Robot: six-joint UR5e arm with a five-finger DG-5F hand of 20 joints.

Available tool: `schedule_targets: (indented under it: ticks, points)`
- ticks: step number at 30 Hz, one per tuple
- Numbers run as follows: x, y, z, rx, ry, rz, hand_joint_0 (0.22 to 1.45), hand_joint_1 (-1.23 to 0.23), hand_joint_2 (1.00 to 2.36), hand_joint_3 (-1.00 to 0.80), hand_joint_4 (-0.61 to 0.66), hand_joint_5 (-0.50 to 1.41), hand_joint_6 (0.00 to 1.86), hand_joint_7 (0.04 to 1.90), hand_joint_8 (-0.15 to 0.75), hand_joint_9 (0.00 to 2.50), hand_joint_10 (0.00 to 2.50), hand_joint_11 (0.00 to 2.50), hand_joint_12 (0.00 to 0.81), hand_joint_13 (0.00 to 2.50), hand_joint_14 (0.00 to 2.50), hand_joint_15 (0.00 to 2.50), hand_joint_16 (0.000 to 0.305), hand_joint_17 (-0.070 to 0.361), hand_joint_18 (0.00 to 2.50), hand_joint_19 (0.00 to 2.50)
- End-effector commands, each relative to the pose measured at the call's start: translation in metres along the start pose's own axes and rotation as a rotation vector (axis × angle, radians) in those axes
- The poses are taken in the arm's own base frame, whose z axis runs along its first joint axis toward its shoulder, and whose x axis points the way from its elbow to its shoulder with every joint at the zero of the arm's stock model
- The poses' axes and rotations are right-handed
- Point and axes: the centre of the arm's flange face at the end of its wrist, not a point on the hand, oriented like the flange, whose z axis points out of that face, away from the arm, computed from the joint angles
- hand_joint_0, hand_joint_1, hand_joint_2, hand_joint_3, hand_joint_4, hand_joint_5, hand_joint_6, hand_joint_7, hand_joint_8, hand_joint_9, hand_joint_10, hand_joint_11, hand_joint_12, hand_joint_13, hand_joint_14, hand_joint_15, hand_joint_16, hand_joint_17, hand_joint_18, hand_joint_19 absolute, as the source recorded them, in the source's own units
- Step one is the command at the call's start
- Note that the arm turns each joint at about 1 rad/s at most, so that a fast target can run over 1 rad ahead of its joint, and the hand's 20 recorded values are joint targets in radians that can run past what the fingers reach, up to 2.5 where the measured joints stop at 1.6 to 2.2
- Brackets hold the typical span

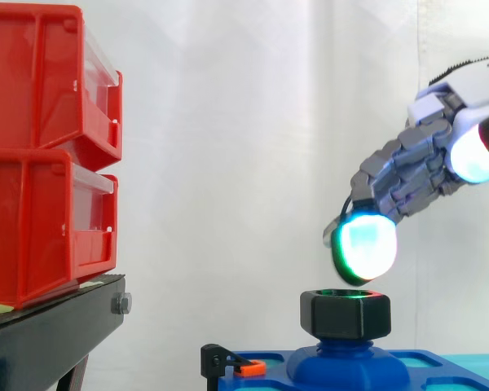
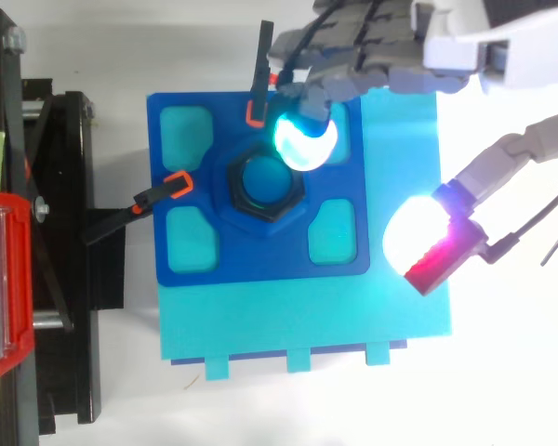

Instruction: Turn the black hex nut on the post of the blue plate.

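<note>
Robot hand (image 1: 407, 167) reached in over the blue plate (image 2: 251, 265), its fingers bent downward and spread wide, with nothing held between them. One fingertip (image 1: 365, 244), glowing cyan-white, hung just above the black hex nut (image 1: 345, 314). The side view showed a thin gap between pad and nut, so no contact was noted. From the top view that fingertip (image 2: 302, 139) sat over the nut's rim on the side toward the arm, partly overlapping it. The thumb (image 2: 428, 237), with a white pad and a red glow at its edge, stood well apart from the nut, out over the bare part of the cyan board (image 2: 307, 325).

The nut (image 2: 265, 181) sat at the middle of the blue plate, threaded on the post (image 1: 346, 362). The post rose from a rounded blue base, and the nut sat level with its flats upright. Four rounded cutouts lay around the post, one toward each corner of the plate, and showed cyan through them.

The blue plate lay on the larger cyan board, tucked into the board's corner nearest the black stand (image 1: 49, 334). Bare cyan was left along the two other edges.

Two black clamps with orange tips gripped the plate. One clamp (image 2: 139, 204) was at the plate's edge facing the stand. The other (image 2: 260, 84) was at the edge beneath the robot hand.

Red bins (image 1: 41, 163) were stacked two high on the stand, well apart from the plate.
</note>
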Motion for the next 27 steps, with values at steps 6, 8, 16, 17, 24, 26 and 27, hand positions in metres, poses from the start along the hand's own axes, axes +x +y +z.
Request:
schedule_targets:
  ticks: [6,8,16,17,24,26,27]
  points:
    - [-0.019,0.016,-0.011,0.031,-0.062,0.005,0.47,-0.46,1.00,-0.50,0.45,-0.24,0.50,0.87,0.435,0.25,0.00,0.00,0.524,0.29,0.00,0.34,0.063,0.142,0.09,0.25]
    - [-0.022,0.021,-0.010,0.030,-0.070,0.013,0.47,-0.46,1.00,-0.50,0.44,-0.24,0.50,0.87,0.435,0.25,0.00,0.00,0.526,0.30,0.00,0.34,0.063,0.142,0.09,0.24]
    - [-0.025,0.034,-0.005,0.047,-0.105,0.038,0.47,-0.46,1.00,-0.50,0.44,-0.24,0.50,0.87,0.436,0.25,0.00,0.00,0.525,0.30,0.00,0.34,0.063,0.142,0.10,0.24]
    - [-0.024,0.035,-0.003,0.048,-0.108,0.038,0.47,-0.46,1.00,-0.50,0.44,-0.24,0.50,0.87,0.436,0.25,0.00,0.00,0.525,0.30,0.00,0.34,0.063,0.142,0.10,0.23]
    - [-0.003,0.035,0.032,0.003,-0.149,0.058,0.47,-0.47,1.00,-0.50,0.46,-0.25,0.50,0.74,0.433,0.24,0.00,0.00,0.528,0.29,0.00,0.34,0.064,0.143,0.09,0.23]
    - [-0.001,0.037,0.034,-0.004,-0.154,0.059,0.46,-0.47,1.00,-0.50,0.46,-0.25,0.50,0.71,0.434,0.23,0.00,0.00,0.532,0.28,0.00,0.34,0.065,0.146,0.08,0.23]
    - [0.006,0.034,0.041,-0.004,-0.148,0.060,0.46,-0.47,1.00,-0.50,0.46,-0.25,0.50,0.70,0.434,0.23,0.00,0.00,0.531,0.28,0.00,0.33,0.065,0.146,0.08,0.23]
